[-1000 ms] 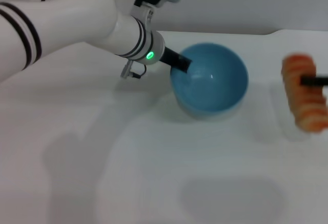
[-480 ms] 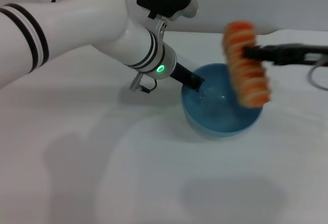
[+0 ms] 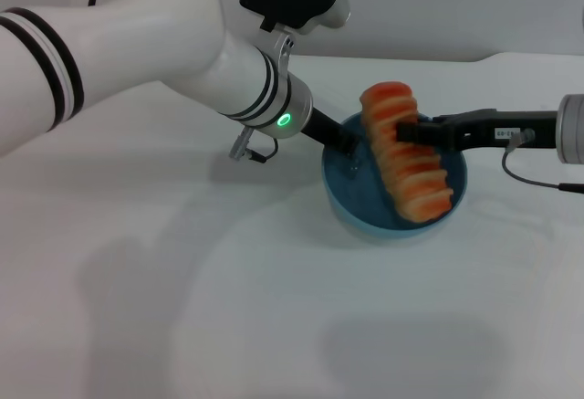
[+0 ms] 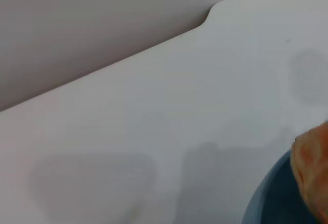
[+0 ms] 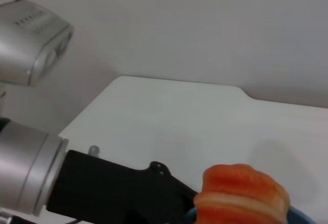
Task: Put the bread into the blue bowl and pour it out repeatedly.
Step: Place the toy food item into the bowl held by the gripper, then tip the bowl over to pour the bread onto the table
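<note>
The blue bowl (image 3: 356,205) stands on the white table in the head view. My left gripper (image 3: 343,143) grips its left rim. The bread (image 3: 405,151), an orange-red ridged loaf, is held over the bowl's opening, its lower end inside the bowl. My right gripper (image 3: 408,132) reaches in from the right and is opening on the bread's middle. The bread also shows in the right wrist view (image 5: 240,193) and at the edge of the left wrist view (image 4: 312,167), beside the bowl's rim (image 4: 266,198).
The white table (image 3: 274,326) spreads around the bowl, with its back edge against a grey wall (image 3: 456,6). A cable (image 3: 538,175) hangs from my right wrist. My left arm (image 3: 137,43) crosses the upper left of the head view.
My right gripper has carried the bread from the far right to over the bowl and lowered it into the opening. My left gripper and the bowl shifted slightly right, then held still.
</note>
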Controlling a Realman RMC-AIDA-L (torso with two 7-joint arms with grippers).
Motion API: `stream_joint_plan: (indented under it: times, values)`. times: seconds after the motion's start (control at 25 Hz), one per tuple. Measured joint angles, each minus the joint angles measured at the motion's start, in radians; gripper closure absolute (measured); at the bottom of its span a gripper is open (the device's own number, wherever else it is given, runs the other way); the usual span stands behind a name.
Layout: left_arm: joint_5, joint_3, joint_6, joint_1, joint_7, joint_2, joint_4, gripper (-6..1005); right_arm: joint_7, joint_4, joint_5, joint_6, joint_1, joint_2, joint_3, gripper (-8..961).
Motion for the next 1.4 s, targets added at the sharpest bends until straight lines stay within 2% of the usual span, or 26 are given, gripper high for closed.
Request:
stream_joint_plan:
  times: [0.16, 0.4, 0.56, 0.64, 0.68, 0.84, 0.96, 1.0, 1.04, 1.16, 1.36, 1.4]
  values:
    - [0.0, 0.0, -0.008, 0.002, 0.0, 0.001, -0.003, 1001, -0.009, 0.0, 0.002, 0.004, -0.004, 0.0, 0.005, 704]
    - [0.001, 0.0, -0.019, 0.002, 0.0, 0.004, -0.006, 1001, -0.062, -0.012, 0.084, -0.002, -0.034, -0.004, -0.001, 510]
    - [0.0, 0.001, -0.026, 0.001, 0.001, 0.004, -0.009, 1001, -0.119, -0.048, 0.142, 0.015, -0.07, -0.004, 0.005, 510]
    - [0.001, 0.0, -0.039, 0.002, 0.001, 0.004, -0.011, 1000, -0.299, -0.08, 0.226, 0.097, -0.119, -0.003, 0.008, 510]
    - [0.003, 0.0, -0.047, 0.004, 0.002, 0.004, -0.013, 1000, -0.299, -0.08, 0.226, 0.097, -0.119, -0.003, 0.008, 511]
    - [0.007, 0.0, -0.068, 0.015, 0.003, 0.006, -0.024, 1000, -0.592, -0.082, 0.4, 0.214, -0.2, -0.003, 0.009, 511]
    - [0.009, -0.002, -0.078, 0.024, 0.003, 0.006, -0.025, 999, -0.839, -0.052, 0.602, 0.272, -0.261, -0.001, 0.011, 510]
    - [0.01, -0.002, -0.08, 0.024, 0.003, 0.007, -0.025, 999, -0.971, -0.009, 0.754, 0.296, -0.288, -0.001, 0.014, 508]
    - [0.01, -0.002, -0.08, 0.024, 0.003, 0.007, -0.025, 999, -0.971, -0.009, 0.754, 0.296, -0.288, -0.001, 0.014, 507]
    - [0.01, 0.0, -0.094, 0.022, 0.003, 0.008, -0.025, 999, -1.093, 0.057, 0.886, 0.31, -0.315, -0.006, 0.046, 503]
    - [0.011, 0.0, -0.14, 0.0, 0.028, 0.007, -0.015, 1000, -1.27, 0.162, 0.902, 0.3, -0.331, -0.004, 0.165, 323]
    - [0.011, 0.0, -0.14, 0.0, 0.028, 0.007, -0.015, 1000, -1.315, 0.19, 0.909, 0.282, -0.334, -0.002, 0.197, 317]
